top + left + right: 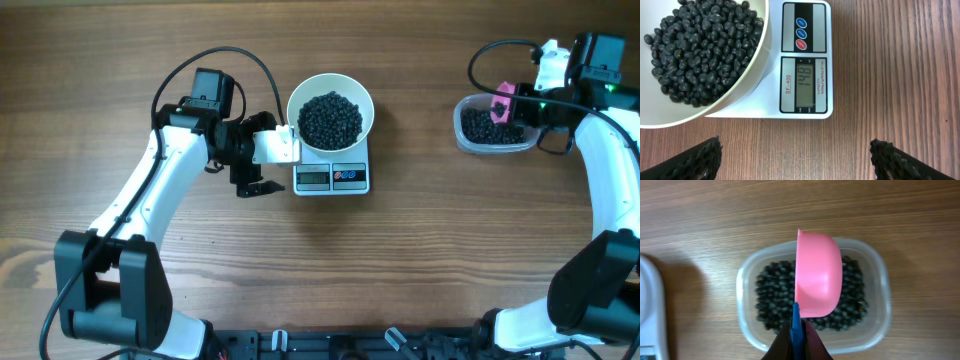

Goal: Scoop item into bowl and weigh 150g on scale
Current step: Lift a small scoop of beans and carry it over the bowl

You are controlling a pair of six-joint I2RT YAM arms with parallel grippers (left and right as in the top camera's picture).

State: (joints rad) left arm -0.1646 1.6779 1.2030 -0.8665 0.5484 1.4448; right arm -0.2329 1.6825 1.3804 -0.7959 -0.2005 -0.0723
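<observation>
Pressed together on the thin blue handle, my right pincer [796, 336] holds the pink plastic measuring scoop [818, 275] just above the clear rounded-rectangle plastic tub [880, 287]. The handle runs straight back toward my wrist. The cup shows me its rounded outside, so I cannot tell whether it carries anything. More of the tiny matte black beans [771, 294] lie in the tub right under it.

My left pincer [796, 159] is spread wide and holds nothing. It hovers low over the brown wood-grain table [420, 250], just beside the small white rectangular digital scale [805, 65].

The round plain white bowl [749, 75] sits on that scale, well filled with beans. The grey display appears to read 148, so I judge only a small top-up is needed.

What matters next is the direction: the bowl lies well apart from the scoop, off to my left across open tabletop. The left arm is far nearer to it, but the right one has the scoop. Nothing stands between tub and bowl.
</observation>
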